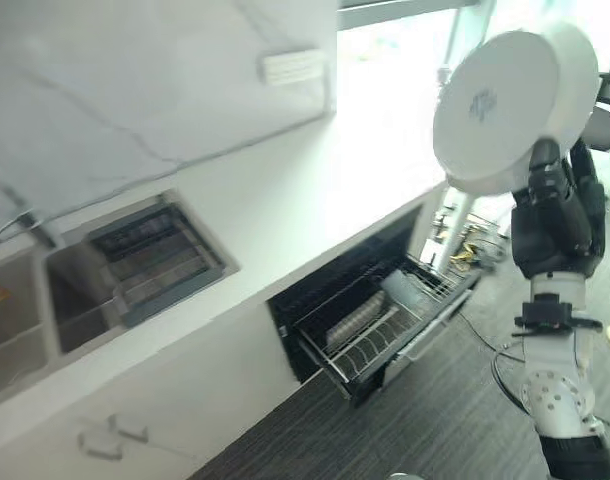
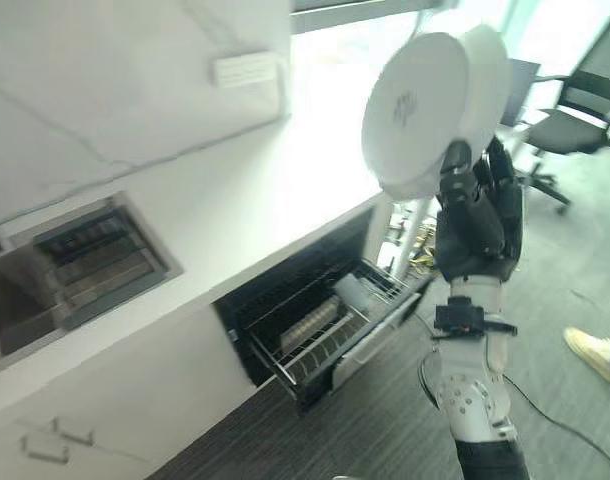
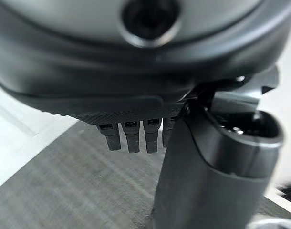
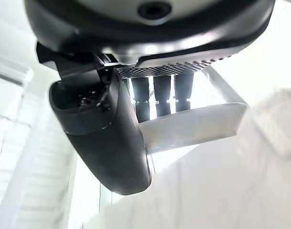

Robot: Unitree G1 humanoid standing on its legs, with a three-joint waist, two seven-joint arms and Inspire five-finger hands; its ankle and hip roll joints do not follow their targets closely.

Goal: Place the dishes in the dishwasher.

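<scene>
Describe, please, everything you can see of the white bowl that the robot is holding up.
The white bowl is round, plain and glossy, ceramic by its look, with a flat base bearing a small grey mark and a deep wall. It is held high in the air, tipped on its side so the underside faces the camera. The right hand grips it from below, fingers inside the rim and the thumb against the outside. It hangs above and to the right of the open dishwasher rack, touching nothing else.
</scene>
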